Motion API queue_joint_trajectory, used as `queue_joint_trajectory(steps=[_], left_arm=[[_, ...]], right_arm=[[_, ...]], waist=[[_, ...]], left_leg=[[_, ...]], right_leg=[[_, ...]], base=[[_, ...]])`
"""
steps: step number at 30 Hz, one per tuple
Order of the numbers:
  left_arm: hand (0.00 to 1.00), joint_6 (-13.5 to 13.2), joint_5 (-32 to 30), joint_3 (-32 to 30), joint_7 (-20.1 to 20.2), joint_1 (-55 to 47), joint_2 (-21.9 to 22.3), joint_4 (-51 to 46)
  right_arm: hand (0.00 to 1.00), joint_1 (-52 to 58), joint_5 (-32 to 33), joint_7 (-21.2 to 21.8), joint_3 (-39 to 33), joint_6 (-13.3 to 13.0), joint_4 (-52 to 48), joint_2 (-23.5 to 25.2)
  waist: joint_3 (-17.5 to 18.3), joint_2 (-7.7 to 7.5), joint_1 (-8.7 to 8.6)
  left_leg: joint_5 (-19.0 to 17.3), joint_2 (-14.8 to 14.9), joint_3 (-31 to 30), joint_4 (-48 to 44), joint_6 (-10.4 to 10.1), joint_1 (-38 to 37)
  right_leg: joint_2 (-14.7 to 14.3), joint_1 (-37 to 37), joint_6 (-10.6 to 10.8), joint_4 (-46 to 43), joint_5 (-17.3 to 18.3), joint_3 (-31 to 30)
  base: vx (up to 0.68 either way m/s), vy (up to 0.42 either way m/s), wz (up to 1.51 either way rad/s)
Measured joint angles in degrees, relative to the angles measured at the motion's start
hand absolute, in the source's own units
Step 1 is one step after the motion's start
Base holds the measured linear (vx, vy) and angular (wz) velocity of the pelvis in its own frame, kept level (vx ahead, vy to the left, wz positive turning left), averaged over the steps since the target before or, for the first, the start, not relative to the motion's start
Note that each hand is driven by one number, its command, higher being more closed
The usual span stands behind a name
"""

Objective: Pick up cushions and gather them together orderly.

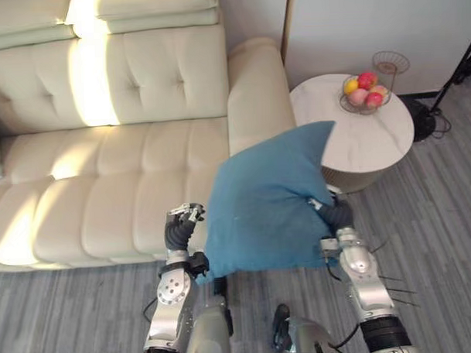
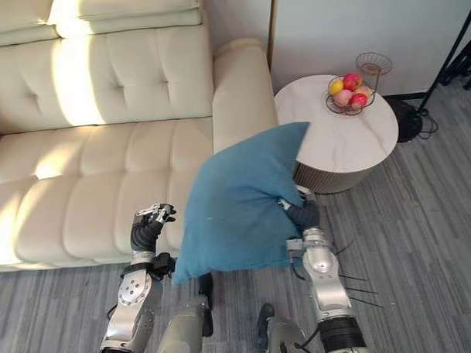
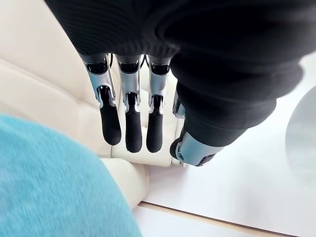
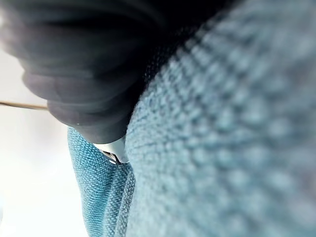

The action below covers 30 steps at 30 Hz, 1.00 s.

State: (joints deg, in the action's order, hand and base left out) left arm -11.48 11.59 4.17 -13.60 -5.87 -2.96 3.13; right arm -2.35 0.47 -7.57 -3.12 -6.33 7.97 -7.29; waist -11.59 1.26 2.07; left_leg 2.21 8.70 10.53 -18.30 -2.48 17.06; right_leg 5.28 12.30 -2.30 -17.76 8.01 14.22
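- Cushion [image 1: 263, 203]: a blue one, up off the sofa [image 1: 104, 189] and hanging on edge between the two hands, one corner pointing away from them toward the round table [image 1: 366, 137].
- The right hand [image 1: 337, 214] is pushed into the cushion's near side edge, where the cloth puckers toward it. Its grip is buried in the fabric, so I cannot tell how it is closed. Since nothing else touches the cushion, I judge this hand bears the weight.
- The left hand [image 1: 181, 225] is just beside the cushion's opposite edge and apart from it, with its fingers [image 3: 133, 128] straight and side by side, holding nothing. It looks placed to steady that loose edge (a one-sided hold lets a soft cushion sag and swing).
- Beyond the right hand, on the table, a wire bowl [image 1: 344, 100] holds fruit [image 1: 366, 80]: one yellow piece, the others red and pink.
- Just past the bowl is a second wire basket [image 1: 390, 63], with nothing in it that I can make out.
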Motion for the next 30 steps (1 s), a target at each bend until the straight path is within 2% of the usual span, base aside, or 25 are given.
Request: queue_joint_trajectory(steps=[1, 2, 3, 4, 5, 8, 13, 16, 19, 20, 24, 25, 30], left_arm=[[0.00, -0.1, 0.0, -0.3, 0.0, -0.1, -0.1, 1.0], [0.00, 0.0, 0.0, -0.3, 0.6, -0.1, 0.0, 2.3], [0.00, 0.0, 0.0, -0.3, 1.0, -0.1, 0.0, 3.2], [0.00, 0.1, -0.4, -0.2, 1.3, 0.7, -0.2, 5.9], [0.00, 0.5, -1.1, -0.2, 1.4, 1.0, -0.6, 8.5], [0.00, 1.7, -1.9, -0.3, 2.4, 0.9, -2.1, 13.2], [0.00, 2.6, -3.6, -0.1, 3.6, 5.2, -3.1, 22.9], [0.00, 3.4, -5.1, 0.0, 3.6, 10.9, -3.8, 29.9], [0.00, 4.2, -6.0, 0.7, 3.5, 17.5, -4.4, 36.8], [0.00, 4.3, -6.3, 0.7, 3.4, 20.7, -4.6, 39.0], [0.00, 4.5, -6.8, 2.9, 2.3, 29.7, -6.0, 43.5], [1.00, 4.8, -7.5, 3.4, 2.0, 32.2, -6.3, 44.0], [1.00, 5.7, -7.8, 7.6, 0.6, 40.3, -6.2, 44.5]], right_arm=[[1.00, 0.7, 0.0, 0.1, -0.9, 0.0, 0.0, 0.0], [1.00, 1.3, 0.0, 0.1, -1.8, 0.0, 0.1, -0.1], [1.00, 1.5, 0.0, 0.1, -2.2, 0.0, 0.2, 0.0], [1.00, 1.8, 0.0, 0.1, -3.4, 0.0, 1.1, 0.7], [1.00, 2.0, 0.0, 0.2, -3.8, 0.0, 2.4, 0.9], [1.00, 2.4, 0.1, 0.2, -3.9, 0.0, 2.6, 1.2], [1.00, 2.0, 1.2, 0.4, -3.7, -0.1, 2.6, 1.3], [1.00, -0.8, 1.8, 0.5, -3.1, -0.1, 2.6, 2.1], [1.00, -3.9, 2.4, 0.4, -1.3, -1.0, 2.6, 2.3], [1.00, -5.4, 2.4, 0.3, -0.5, -1.5, 2.6, 2.4], [1.00, -9.4, 4.1, 0.0, 1.0, -2.4, 1.7, 2.1], [1.00, -10.3, 4.3, -0.2, 1.3, -2.4, 1.2, 1.9], [1.00, -11.0, 4.7, -2.1, 2.5, -2.3, -6.5, 1.2]], waist=[[0.2, 0.27, -0.19], [0.6, 0.84, -1.07], [0.8, 1.30, -1.50], [0.9, 1.16, -1.59], [1.1, 0.74, -1.35], [1.2, 0.60, -1.53], [1.2, 0.11, -1.69], [0.7, -1.55, -2.66], [-0.8, -3.32, -3.56], [-2.3, -4.09, -4.01], [-4.5, -5.59, -4.32], [-5.3, -5.54, -4.33], [-6.9, -5.43, -4.01]], left_leg=[[-3.0, 0.1, 1.0, 0.7, -0.4, -2.9], [-4.3, -0.5, 1.2, 5.0, -1.5, -6.4], [-4.3, -0.8, 1.2, 8.7, -1.7, -8.3], [-3.6, -1.3, 1.9, 13.9, -2.3, -10.4], [-3.0, -1.9, 2.8, 15.1, -1.7, -10.8], [-2.5, -3.2, 4.2, 15.3, -0.9, -10.8], [-2.7, -3.9, 5.6, 14.8, -0.4, -9.8], [-2.9, -3.4, 6.5, 12.7, -0.1, -4.8], [-2.9, -3.0, 7.4, 10.4, 0.0, -1.0], [-3.2, -2.6, 7.5, 9.3, 0.4, 0.3], [-3.6, -1.9, 8.8, 6.5, 0.9, 5.6], [-3.9, -1.5, 9.0, 5.2, 1.3, 7.1], [-6.1, 0.8, 9.6, -0.6, 1.7, 12.2]], right_leg=[[0.1, -0.3, 0.1, 2.2, -1.0, -0.4], [-0.1, -0.2, 1.3, 3.9, -2.0, -0.4], [-0.2, 0.1, 1.8, 4.4, -2.5, -0.4], [0.0, 0.3, 2.6, 5.6, -3.8, -1.0], [0.0, -0.2, 3.4, 7.7, -6.1, -1.9], [0.7, -1.3, 4.3, 11.7, -9.6, -3.1], [0.8, -1.7, 4.9, 16.0, -12.9, -4.7], [0.5, 2.4, 4.6, 17.1, -15.0, -5.9], [0.2, 5.6, 4.4, 17.9, -17.0, -7.3], [-0.1, 6.4, 4.1, 17.9, -17.6, -7.8], [-0.4, 11.4, 4.1, 17.9, -19.4, -9.5], [-0.5, 12.4, 4.3, 17.9, -19.8, -9.7], [-1.4, 15.1, 4.1, 17.8, -20.8, -10.1]], base=[[-0.15, 0.147, 0.02], [-0.12, 0.134, 0.04], [-0.10, 0.182, 0.09], [-0.05, 0.118, -0.07], [-0.06, 0.145, -0.17], [-0.03, 0.156, -0.19], [-0.03, 0.079, -0.15], [-0.08, -0.003, -0.21], [-0.10, -0.034, -0.24], [-0.08, -0.025, -0.13], [-0.12, -0.032, -0.18], [-0.11, -0.023, -0.12], [-0.08, -0.032, -0.08]])
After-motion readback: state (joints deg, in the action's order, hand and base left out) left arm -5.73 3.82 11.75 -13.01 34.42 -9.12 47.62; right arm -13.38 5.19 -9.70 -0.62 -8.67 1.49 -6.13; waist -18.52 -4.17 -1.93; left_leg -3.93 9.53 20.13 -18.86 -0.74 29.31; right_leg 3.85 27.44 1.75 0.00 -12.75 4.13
